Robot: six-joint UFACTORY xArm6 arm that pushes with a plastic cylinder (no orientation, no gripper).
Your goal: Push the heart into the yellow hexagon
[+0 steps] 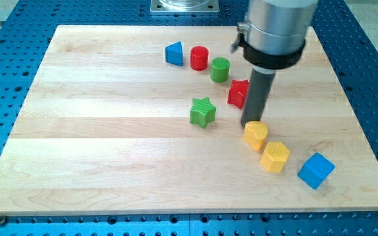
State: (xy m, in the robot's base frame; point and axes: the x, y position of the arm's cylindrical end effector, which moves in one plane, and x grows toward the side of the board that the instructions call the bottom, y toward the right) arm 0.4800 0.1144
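A yellow heart (256, 135) lies right of the board's middle. A yellow hexagon (275, 157) sits just below and to its right, almost touching it. My tip (251, 124) stands at the heart's upper left edge, touching or nearly touching it. The dark rod rises from there to the grey arm body at the view's top.
A red block (238, 93) sits just left of the rod, partly hidden by it. A green star (202, 112) lies left of the tip. A blue triangle (174, 53), red cylinder (199, 58) and green cylinder (220, 69) line the top. A blue cube (316, 170) lies at lower right.
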